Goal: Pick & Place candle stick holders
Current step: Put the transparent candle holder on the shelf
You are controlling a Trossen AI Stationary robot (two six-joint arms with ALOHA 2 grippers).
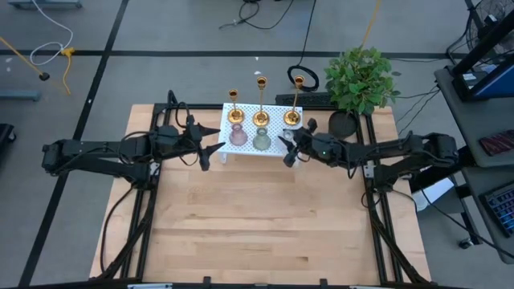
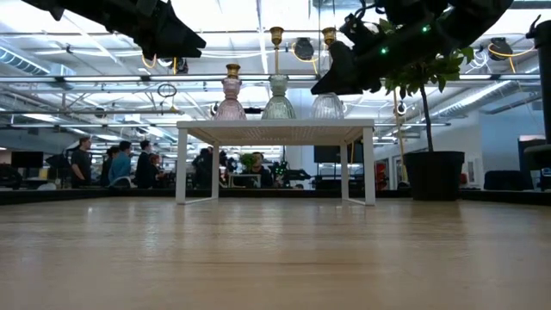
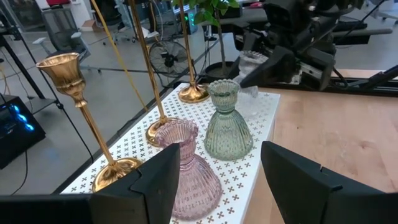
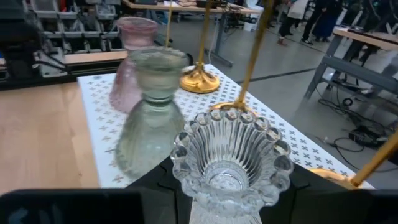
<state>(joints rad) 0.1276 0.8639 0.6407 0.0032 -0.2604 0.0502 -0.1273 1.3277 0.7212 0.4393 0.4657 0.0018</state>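
Note:
Three gold candlesticks (image 1: 260, 100) stand on their round bases in the far row of a small white table (image 1: 241, 152). In front of them stand a pink (image 1: 238, 136), a green (image 1: 262, 141) and a clear glass holder (image 4: 227, 155). My left gripper (image 1: 213, 152) is open and empty at the white table's left near corner, and the pink holder (image 3: 186, 168) is just ahead of its fingers. My right gripper (image 1: 287, 151) is open at the right near corner, with one finger on either side of the clear holder. In the low view the clear holder (image 2: 328, 105) stands on the white table. My right gripper comes at the clear glass holder slanting down from the table's right. Its fingers (image 4: 152, 183) stand level with the beaded cup (image 4: 186, 149), one on each side. I cannot tell whether they touch the glass.
A potted plant (image 1: 361, 80) in a black pot (image 2: 433, 172) stands at the far right, close behind my right arm. The gold stems (image 3: 146, 68) rise tall behind the glass holders. The wooden table (image 1: 257, 225) spreads toward the near edge. People show in the room behind.

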